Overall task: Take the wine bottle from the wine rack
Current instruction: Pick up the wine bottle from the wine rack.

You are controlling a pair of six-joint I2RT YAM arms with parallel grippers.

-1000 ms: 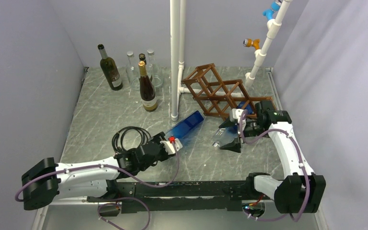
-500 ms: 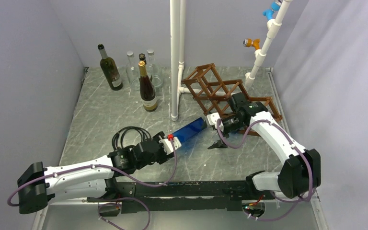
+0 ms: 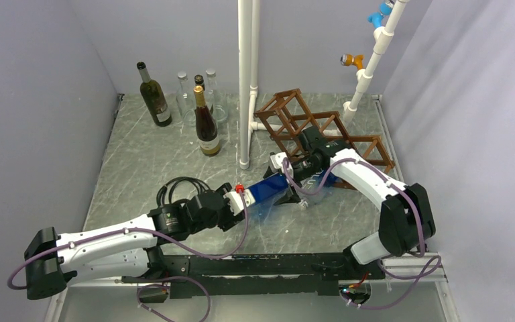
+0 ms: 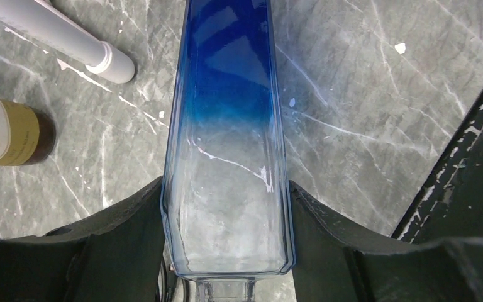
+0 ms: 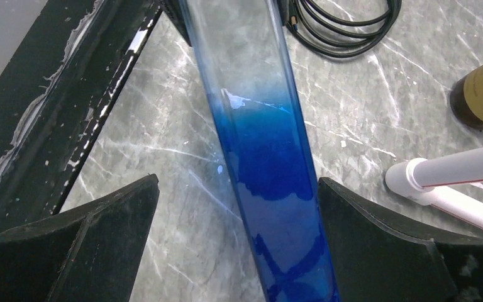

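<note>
**Top view.** The bottle [image 3: 268, 186] is out of the rack [image 3: 322, 134], lying slanted just in front of the rack's left end, over the bench [image 3: 141, 161]. My left gripper [image 3: 239, 198] has it by the end far from the rack. My right gripper [image 3: 288, 180] straddles the end near the rack. The right forearm crosses the rack's front bars, so a careless swing could knock the rack. From up here the right gripper hides the bottle's base, and I cannot tell whether the glass touches the bench.

**Left wrist.** Both fingers [image 4: 126, 233] press the clear lower part of the bottle, so this gripper is clamped on it. The glass is smooth and the long blue body hangs out towards the rack. I judge the main risk is that it pivots or slides in this one hold. The neck is cut off at the bottom edge.

**Right wrist.** The jaws stand wide apart, with bare bench showing on both sides of the bottle, so nothing is held. The bottle sits nearer one finger [image 5: 377, 226] than the other. If I close from here, that finger would likely meet it first and push it sideways against the left hold. Both ends of the bottle run out of frame.
</note>
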